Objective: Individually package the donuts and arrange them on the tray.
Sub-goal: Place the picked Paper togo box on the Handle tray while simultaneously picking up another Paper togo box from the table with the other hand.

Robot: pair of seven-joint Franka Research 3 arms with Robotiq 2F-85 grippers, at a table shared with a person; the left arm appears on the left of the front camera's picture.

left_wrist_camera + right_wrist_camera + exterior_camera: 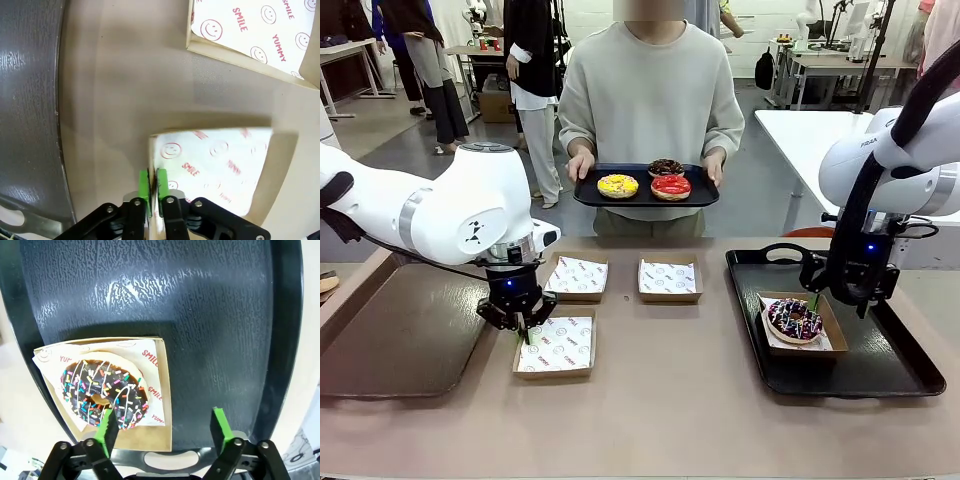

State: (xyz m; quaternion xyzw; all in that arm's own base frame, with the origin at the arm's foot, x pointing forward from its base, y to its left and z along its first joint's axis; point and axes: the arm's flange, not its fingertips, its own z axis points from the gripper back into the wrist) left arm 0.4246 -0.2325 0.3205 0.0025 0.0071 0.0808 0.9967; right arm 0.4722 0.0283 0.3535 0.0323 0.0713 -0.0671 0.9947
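A person across the table holds a black serving tray (pixel 588 196) carrying the yellow donut (pixel 618 186), the red donut (pixel 671 186) and the chocolate donut (pixel 666 167). The purple sprinkled donut (pixel 793 320) (pixel 105 392) lies in a paper-lined cardboard box (pixel 152 425) on the black tray (pixel 880 370) (pixel 200 300) at the right. My right gripper (pixel 838 296) (pixel 164 430) hangs open just above that box's edge. My left gripper (pixel 525 326) (pixel 152 186) is shut on the left wall of an empty lined box (pixel 556 346) (pixel 215 165).
Two more empty lined boxes (pixel 577 277) (pixel 669 279) sit mid-table; one of them (pixel 250 30) appears in the left wrist view. A dark brown tray (pixel 400 340) (pixel 25 100) lies at the left. Bare tabletop runs along the front.
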